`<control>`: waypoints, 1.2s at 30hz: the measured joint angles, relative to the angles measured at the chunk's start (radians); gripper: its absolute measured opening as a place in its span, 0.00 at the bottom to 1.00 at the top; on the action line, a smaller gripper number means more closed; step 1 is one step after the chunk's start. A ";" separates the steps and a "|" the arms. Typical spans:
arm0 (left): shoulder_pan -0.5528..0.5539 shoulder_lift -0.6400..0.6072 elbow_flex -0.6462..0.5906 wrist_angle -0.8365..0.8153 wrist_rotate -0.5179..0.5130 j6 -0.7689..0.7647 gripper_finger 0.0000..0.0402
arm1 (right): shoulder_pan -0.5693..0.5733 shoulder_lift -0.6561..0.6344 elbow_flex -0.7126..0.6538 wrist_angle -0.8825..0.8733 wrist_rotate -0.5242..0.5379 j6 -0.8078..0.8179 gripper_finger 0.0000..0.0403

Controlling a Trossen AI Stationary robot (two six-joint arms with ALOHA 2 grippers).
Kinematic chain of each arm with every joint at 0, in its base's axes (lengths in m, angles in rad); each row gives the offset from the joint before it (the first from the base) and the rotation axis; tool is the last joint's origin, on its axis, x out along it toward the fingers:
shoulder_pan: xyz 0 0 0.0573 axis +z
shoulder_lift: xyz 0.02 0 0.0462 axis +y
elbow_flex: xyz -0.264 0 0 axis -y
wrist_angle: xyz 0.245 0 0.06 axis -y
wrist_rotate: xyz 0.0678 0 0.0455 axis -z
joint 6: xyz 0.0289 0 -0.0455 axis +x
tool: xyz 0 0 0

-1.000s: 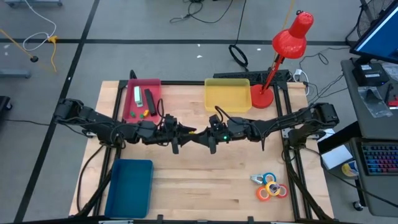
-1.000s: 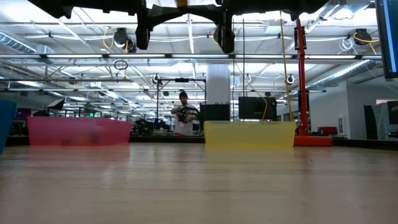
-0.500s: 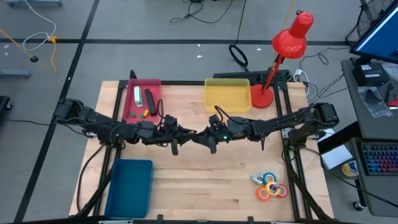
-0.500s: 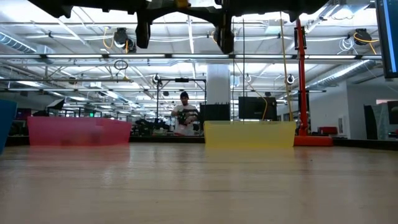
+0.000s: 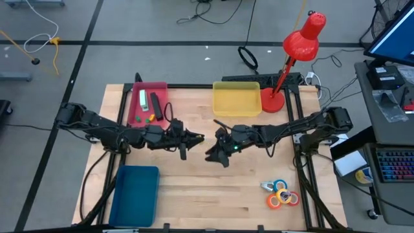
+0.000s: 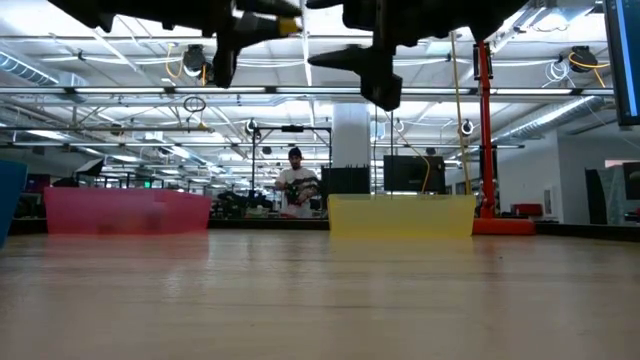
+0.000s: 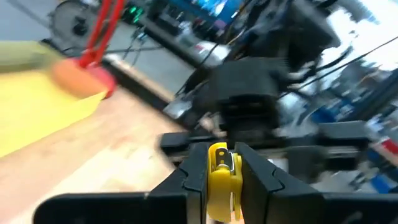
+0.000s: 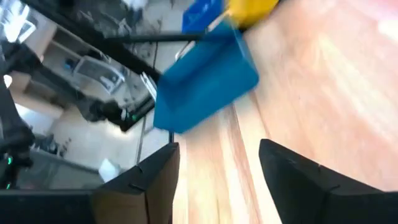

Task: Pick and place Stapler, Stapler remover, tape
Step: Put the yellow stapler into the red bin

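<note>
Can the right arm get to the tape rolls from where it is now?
Probably yes. The right hand is open and empty above mid-table, and the tape rolls lie uncovered on bare wood on its own side, with nothing between them. The left hand holds a yellow object.

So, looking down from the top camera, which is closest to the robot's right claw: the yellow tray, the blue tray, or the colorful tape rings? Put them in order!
From the right gripper, mid-table:
1. Yellow tray, at the table's far edge, beside the red lamp.
2. Tape rings, at the near right corner.
3. Blue tray, at the near left corner.
</note>
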 joint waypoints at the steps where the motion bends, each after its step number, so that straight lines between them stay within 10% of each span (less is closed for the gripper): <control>1: 0.009 -0.015 0.000 -0.049 -0.001 -0.004 0.13 | 0.000 0.000 0.000 -0.012 -0.006 0.001 0.55; 18: 0.357 -0.423 0.000 -1.408 -0.195 -0.336 0.13 | 0.000 0.000 0.000 0.059 -0.049 -0.032 0.56; 36: 0.938 -0.122 0.000 -1.485 0.032 0.003 0.13 | -0.001 -0.001 0.000 0.125 -0.041 -0.046 0.56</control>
